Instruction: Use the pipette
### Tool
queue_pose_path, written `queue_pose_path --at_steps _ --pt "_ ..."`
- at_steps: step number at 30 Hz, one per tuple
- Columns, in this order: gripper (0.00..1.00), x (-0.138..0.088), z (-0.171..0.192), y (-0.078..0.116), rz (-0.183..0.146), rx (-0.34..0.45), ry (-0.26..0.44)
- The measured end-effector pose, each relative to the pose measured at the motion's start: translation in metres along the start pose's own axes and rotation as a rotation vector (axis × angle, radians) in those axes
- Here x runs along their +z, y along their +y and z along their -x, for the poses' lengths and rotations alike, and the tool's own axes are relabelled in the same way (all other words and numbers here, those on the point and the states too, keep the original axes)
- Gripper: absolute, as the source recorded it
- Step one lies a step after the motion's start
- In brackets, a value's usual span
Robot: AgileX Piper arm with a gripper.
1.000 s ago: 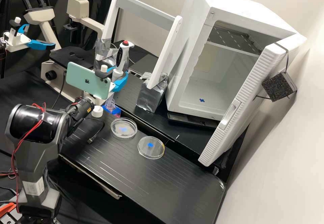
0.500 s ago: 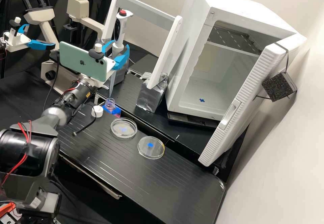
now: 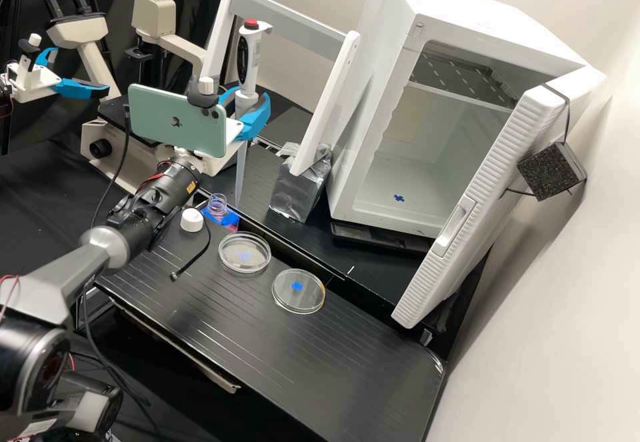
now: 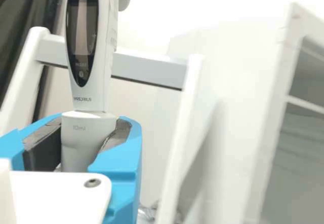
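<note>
The table (image 3: 353,369) spans the lower middle. Upper centre, the pipette (image 3: 249,62) hangs near upright, the claw (image 3: 246,103) clamped on its lower body, leaving the red button free. Centre-left, the bottle (image 3: 219,210) is open, presumably for drawing liquid; tip alignment is hard to judge. The cap (image 3: 192,221) sits aside.

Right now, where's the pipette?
The pipette is upright in the gripper, left of centre in the high view, its tip ending just right of the open bottle.

The bottle (image 3: 218,209) stands behind both dishes (image 3: 245,262), left of the cabinet (image 3: 365,95).
</note>
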Motion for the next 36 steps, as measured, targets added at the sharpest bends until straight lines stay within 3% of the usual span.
queue_pose_path --at_steps 3,7,17,36 --pt "0.00 0.004 0.005 0.011 -0.002 0.019 -0.020" --pt "0.00 0.006 0.007 0.012 0.021 -0.004 -0.036" --pt "0.00 0.013 0.004 -0.003 0.126 -0.132 -0.071" --pt "0.00 0.014 0.001 -0.004 0.139 -0.143 -0.076"
